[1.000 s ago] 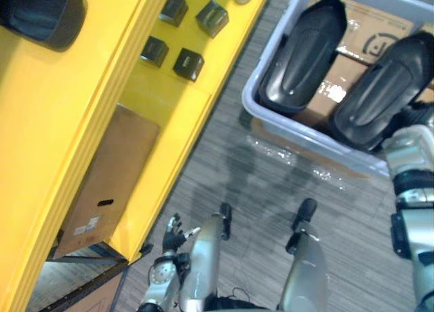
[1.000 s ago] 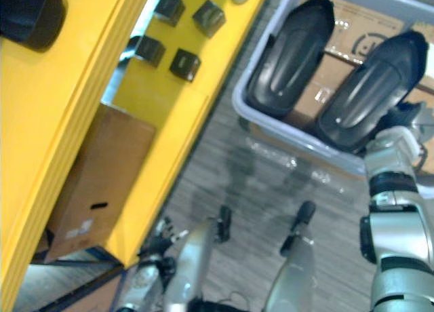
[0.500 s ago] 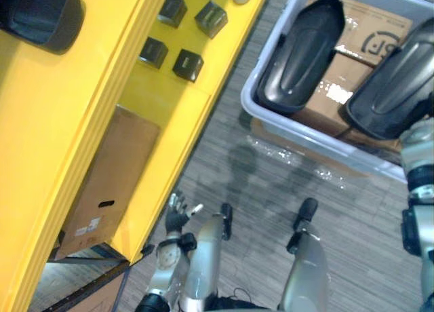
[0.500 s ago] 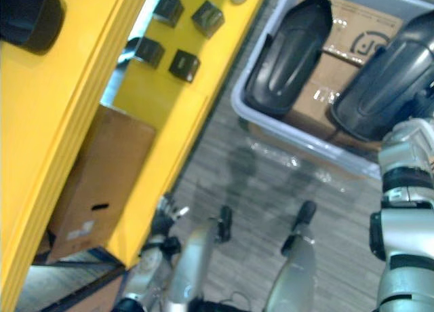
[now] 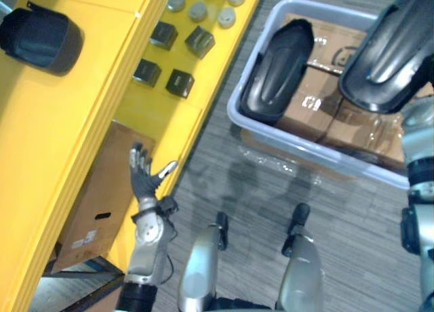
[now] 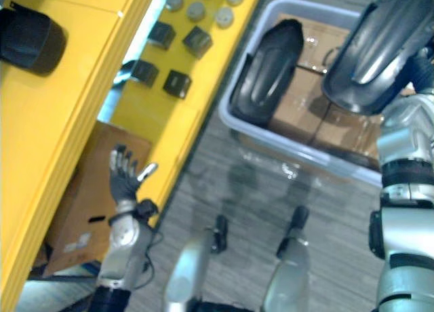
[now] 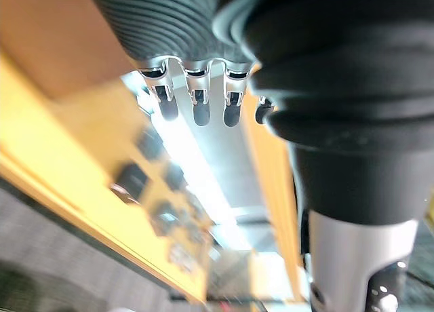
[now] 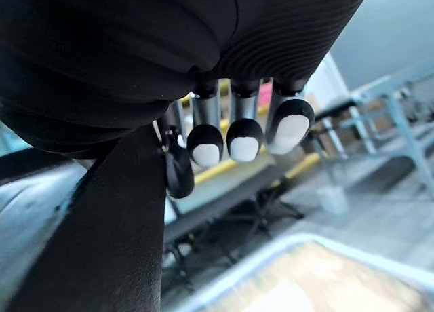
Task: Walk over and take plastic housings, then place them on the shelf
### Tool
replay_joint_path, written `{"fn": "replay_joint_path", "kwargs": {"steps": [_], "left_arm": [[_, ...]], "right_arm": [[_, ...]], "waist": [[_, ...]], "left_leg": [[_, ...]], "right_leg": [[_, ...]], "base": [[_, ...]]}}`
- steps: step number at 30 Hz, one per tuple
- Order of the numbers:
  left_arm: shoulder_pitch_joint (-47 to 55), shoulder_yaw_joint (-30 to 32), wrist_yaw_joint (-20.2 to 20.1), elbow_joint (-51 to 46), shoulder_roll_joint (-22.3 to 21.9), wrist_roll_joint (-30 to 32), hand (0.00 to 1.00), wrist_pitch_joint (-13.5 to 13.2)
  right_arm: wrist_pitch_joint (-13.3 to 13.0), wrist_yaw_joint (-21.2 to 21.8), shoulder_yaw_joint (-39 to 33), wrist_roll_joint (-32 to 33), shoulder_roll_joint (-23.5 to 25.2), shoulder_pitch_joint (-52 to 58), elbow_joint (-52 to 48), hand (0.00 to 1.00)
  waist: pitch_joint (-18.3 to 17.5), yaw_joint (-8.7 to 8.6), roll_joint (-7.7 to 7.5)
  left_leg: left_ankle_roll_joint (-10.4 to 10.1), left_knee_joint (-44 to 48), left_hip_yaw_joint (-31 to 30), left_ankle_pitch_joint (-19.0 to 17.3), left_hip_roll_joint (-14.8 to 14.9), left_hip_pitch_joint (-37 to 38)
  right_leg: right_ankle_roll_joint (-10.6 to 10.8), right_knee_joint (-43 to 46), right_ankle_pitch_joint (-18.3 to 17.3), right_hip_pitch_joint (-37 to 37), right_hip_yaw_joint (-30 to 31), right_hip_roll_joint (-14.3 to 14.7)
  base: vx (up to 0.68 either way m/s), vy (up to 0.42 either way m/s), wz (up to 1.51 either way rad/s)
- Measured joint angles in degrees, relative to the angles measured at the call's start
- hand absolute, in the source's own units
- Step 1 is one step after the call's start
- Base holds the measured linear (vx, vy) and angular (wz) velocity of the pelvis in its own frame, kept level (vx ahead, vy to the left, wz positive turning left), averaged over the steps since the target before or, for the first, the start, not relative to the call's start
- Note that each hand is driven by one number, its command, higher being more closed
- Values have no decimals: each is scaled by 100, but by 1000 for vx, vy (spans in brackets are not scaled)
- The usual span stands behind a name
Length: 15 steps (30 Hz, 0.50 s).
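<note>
A long black plastic housing hangs above the grey bin at the right. My right hand is shut on it, fingers curled over its edge, and the housing shows dark beside them in the right wrist view. A second black housing lies in the bin on cardboard boxes. A third housing rests on the top board of the yellow shelf at the left. My left hand is raised, open and holding nothing, beside the shelf's lower edge, and its fingers are straight.
Several small black boxes and grey round caps lie on the lower yellow shelf board. A brown cardboard box stands on that board, just behind my left hand. Grey carpet lies between the shelf and the bin.
My right hand has lifted its housing up out of the bin. My left hand has risen from low beside the shelf, with its fingers spread. The camera has shifted a little.
</note>
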Motion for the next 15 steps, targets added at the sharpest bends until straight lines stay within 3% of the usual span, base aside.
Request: {"fn": "replay_joint_path", "kwargs": {"steps": [6,11,15], "left_arm": [[-1426,35,-314,290,867,183,0,482],[-2679,-165,-420,1282,1227,147,0,685],[-3224,-342,-497,1627,1254,89,0,755]], "right_arm": [[-458,0,163,-273,234,-115,-654,100],[-850,-113,312,-456,558,-147,-936,100],[-1120,-218,430,-631,651,-151,-1270,100]], "waist": [[2,-195,-187],[-84,-412,-424],[-133,-563,-524]], "left_leg": [[-40,-209,256,23,102,296],[-80,-384,424,44,169,504],[-87,-400,474,39,209,541]], "right_leg": [[-43,-161,52,88,194,135],[-80,-474,184,250,312,284],[-104,-605,257,301,344,340]], "base": [[27,22,-20],[25,22,-19],[11,34,-11]]}}
